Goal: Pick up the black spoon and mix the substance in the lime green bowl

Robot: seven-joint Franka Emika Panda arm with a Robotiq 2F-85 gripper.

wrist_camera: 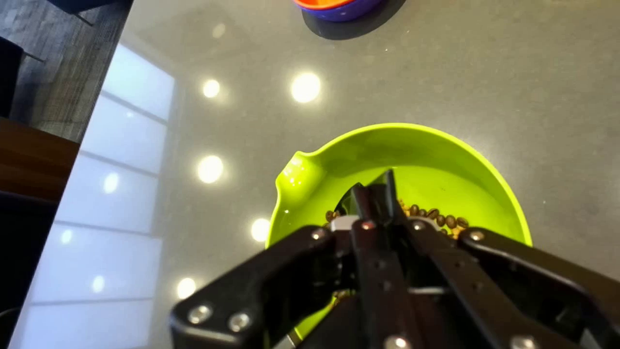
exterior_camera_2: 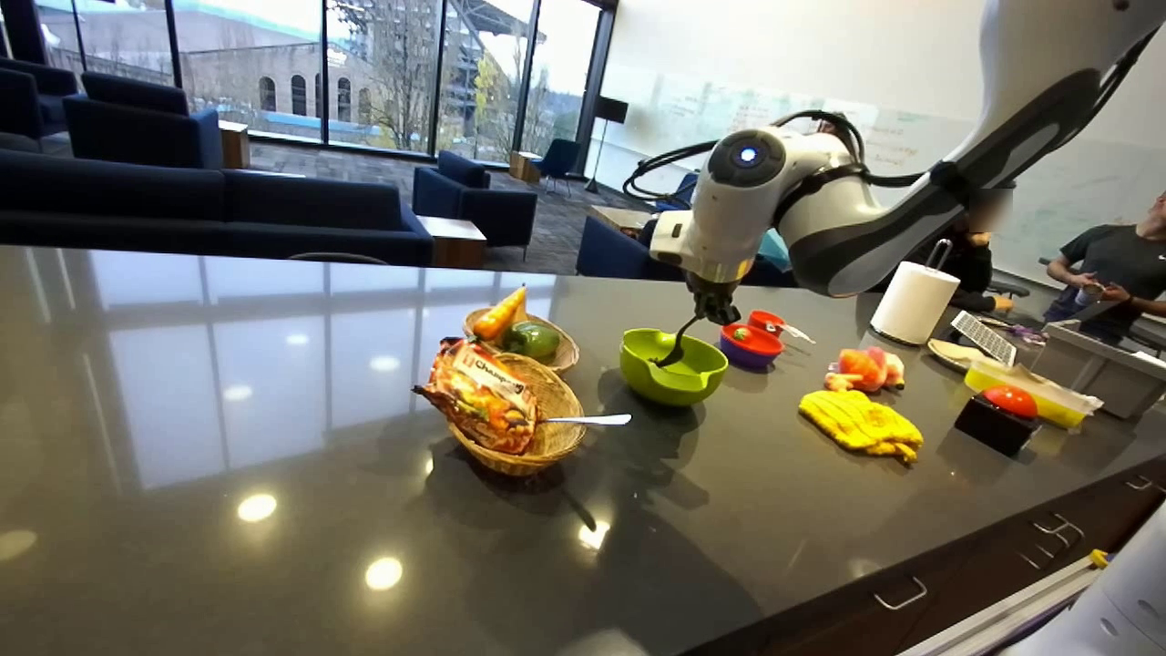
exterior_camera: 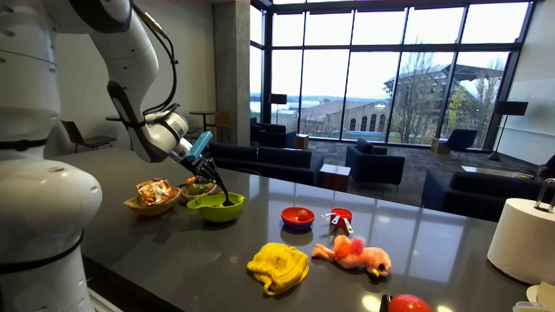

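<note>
The lime green bowl (exterior_camera: pixel 217 213) stands on the grey counter; it also shows in an exterior view (exterior_camera_2: pixel 672 387) and in the wrist view (wrist_camera: pixel 445 150). Brown beans (wrist_camera: pixel 450 222) and lighter bits lie in it. My gripper (exterior_camera: pixel 211 174) is above the bowl, pointing down, and is shut on the handle of the black spoon (exterior_camera: pixel 223 190). In an exterior view the spoon (exterior_camera_2: pixel 680 342) slants down from the gripper (exterior_camera_2: pixel 713 314) into the bowl. In the wrist view the gripper (wrist_camera: pixel 375 191) hides most of the spoon; part of its head (wrist_camera: pixel 346 201) shows beside the fingertips.
A wicker basket (exterior_camera_2: pixel 556 433) with a snack bag and a basket (exterior_camera_2: pixel 567 357) with toy produce stand beside the bowl. On the other side are a red-purple bowl (exterior_camera: pixel 297 219), red measuring cups (exterior_camera: pixel 341 216), a yellow cloth (exterior_camera: pixel 278 268), a pink plush (exterior_camera: pixel 360 256) and a paper roll (exterior_camera: pixel 518 242).
</note>
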